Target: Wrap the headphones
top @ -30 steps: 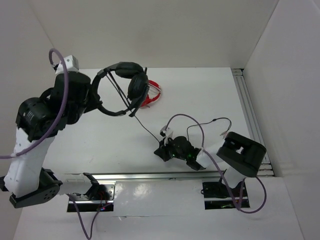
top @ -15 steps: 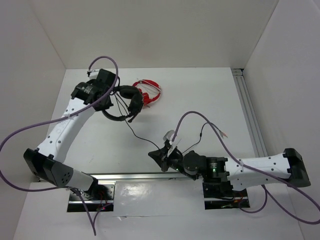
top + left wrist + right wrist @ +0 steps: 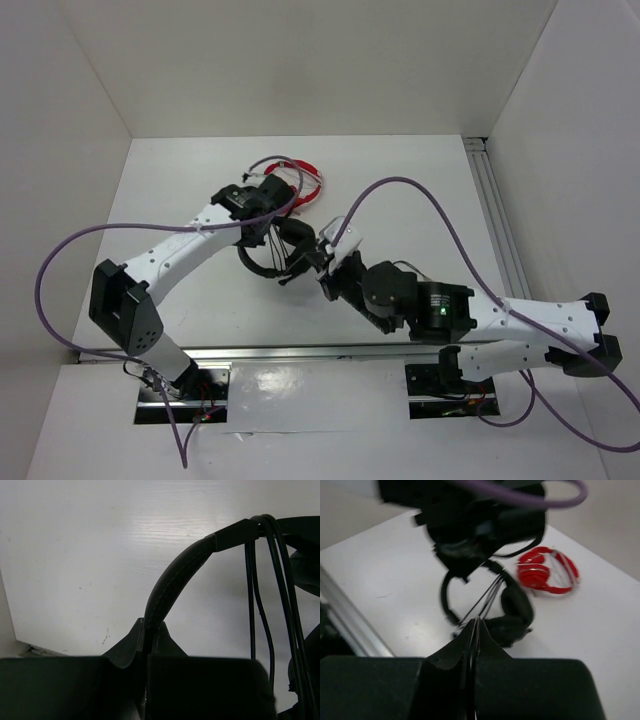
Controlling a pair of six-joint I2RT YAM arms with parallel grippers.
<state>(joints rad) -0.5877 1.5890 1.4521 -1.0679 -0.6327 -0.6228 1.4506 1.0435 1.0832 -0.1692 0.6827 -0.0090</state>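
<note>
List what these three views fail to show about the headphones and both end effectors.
- Left wrist: the left end effector clamps the headband, but the earcups are cut off at the right edge.
- Top external: the left grip is hidden under the wrist.
- Right wrist: motion blur; the right end effector pinches the cable, whose plug end shows nowhere.

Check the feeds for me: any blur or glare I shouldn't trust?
Top external: sharp, evenly lit. Left wrist: headphones band crisp, bright glare on the table, foreground in dark silhouette. Right wrist: whole frame soft, red headphones smeared.
</note>
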